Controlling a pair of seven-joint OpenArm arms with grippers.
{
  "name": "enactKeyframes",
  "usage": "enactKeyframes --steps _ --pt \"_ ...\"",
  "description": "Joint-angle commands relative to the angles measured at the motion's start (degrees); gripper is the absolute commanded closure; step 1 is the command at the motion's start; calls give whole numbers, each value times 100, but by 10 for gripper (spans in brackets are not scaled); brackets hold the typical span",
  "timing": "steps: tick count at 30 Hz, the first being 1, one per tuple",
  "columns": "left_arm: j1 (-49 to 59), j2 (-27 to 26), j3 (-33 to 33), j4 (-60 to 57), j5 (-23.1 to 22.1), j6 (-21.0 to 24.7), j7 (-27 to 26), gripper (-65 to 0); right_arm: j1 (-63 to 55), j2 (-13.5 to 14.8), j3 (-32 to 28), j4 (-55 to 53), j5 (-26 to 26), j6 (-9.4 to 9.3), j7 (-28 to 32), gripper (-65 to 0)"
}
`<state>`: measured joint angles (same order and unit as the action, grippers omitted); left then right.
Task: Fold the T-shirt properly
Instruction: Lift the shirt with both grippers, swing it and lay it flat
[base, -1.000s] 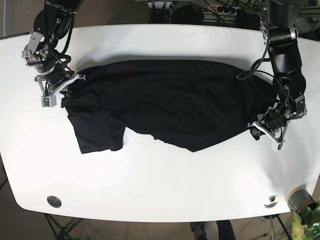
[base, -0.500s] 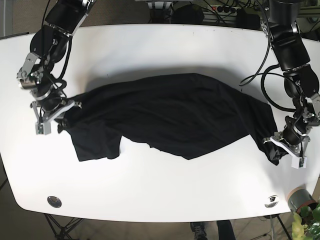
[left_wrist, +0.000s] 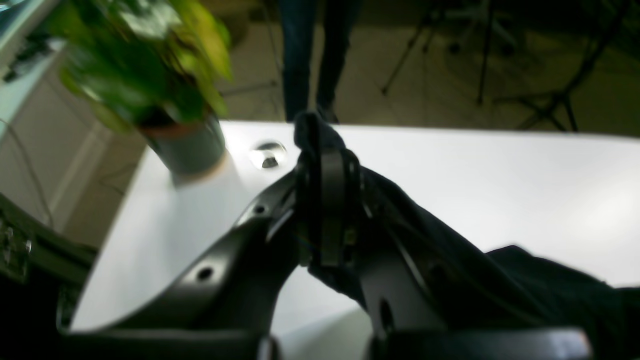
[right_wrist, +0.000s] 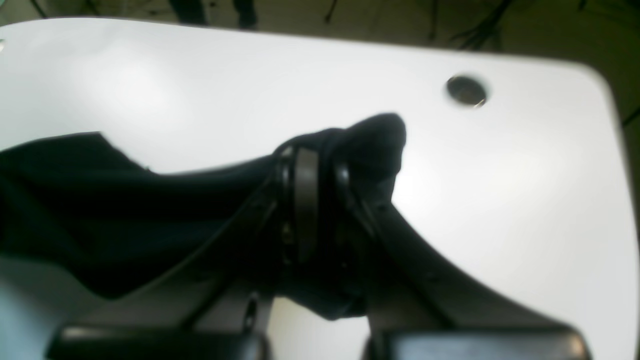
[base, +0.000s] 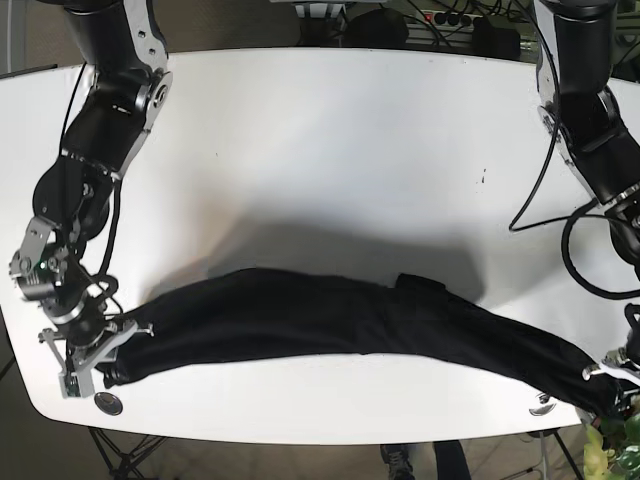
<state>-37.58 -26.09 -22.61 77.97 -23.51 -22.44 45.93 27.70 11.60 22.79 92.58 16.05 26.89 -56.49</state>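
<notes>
The black T-shirt is drawn out into a long narrow band across the front of the white table. My right gripper is shut on its left end near the front left corner. In the right wrist view a bunch of T-shirt cloth sticks out past the right gripper. My left gripper is shut on the other end at the front right edge. The left wrist view shows the T-shirt trailing back from the left gripper.
A potted plant stands at the front right corner, close to the left gripper. Round metal grommets sit near both front corners. A person's legs stand beyond the front edge.
Both grippers have pulled the T-shirt toward the table's front edge. It went from a broad spread in the middle to a thin stretched band.
</notes>
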Motion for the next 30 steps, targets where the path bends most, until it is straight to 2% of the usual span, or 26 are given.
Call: enactKeyframes --steps 1,5,13,18,24,30 --pt "-624 -218 -11 -57 78 24 -140 0 856 111 -323 -225 -27 -13 176 -19" --pt "-1160 -332 -11 -321 105 24 -167 0 1515 164 -410 -497 -177 -13 176 -19" --pt "-2374 -824 -11 -936 105 33 -264 0 2887 489 -1008 -1165 -221 -4 176 -19" --pt "-2646 -1114 -11 -1138 69 24 -475 0 3423 542 -1219 -1288 -212 -4 141 -19" --pt "-2646 -1211 -64 -1138 61 -11 -448 0 3344 726 -1219 -1227 -168 31 45 -19" --pt "-1802 -1387 -504 -857 52 -205 -369 0 2315 726 -938 -515 -168 31 45 -19"
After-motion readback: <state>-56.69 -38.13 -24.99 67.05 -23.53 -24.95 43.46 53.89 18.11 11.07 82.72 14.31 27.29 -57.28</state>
